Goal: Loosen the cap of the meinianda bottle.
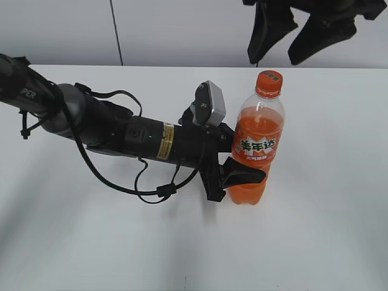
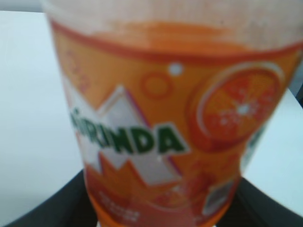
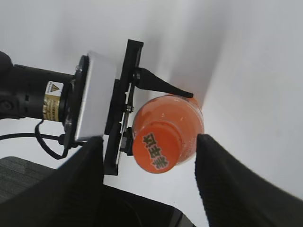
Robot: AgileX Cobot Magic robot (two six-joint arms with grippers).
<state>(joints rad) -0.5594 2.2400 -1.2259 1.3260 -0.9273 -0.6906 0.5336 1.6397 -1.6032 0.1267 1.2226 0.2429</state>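
Observation:
The meinianda bottle [image 1: 257, 142] stands upright on the white table, full of orange soda, with its orange cap [image 1: 269, 83] on. My left gripper [image 1: 242, 176] is shut on the bottle's lower body, one black finger across its front. In the left wrist view the bottle's label [image 2: 161, 127] fills the frame, with the black jaws [image 2: 161, 220] at both bottom corners. My right gripper [image 1: 276, 57] hangs open above the cap, apart from it. In the right wrist view the cap [image 3: 156, 150] lies between the open right gripper's fingers [image 3: 149, 142].
The white table [image 1: 327, 230] spreads all around the bottle. The left arm and its loose black cable [image 1: 145, 194] lie across the left half. A grey wall stands behind the table's far edge.

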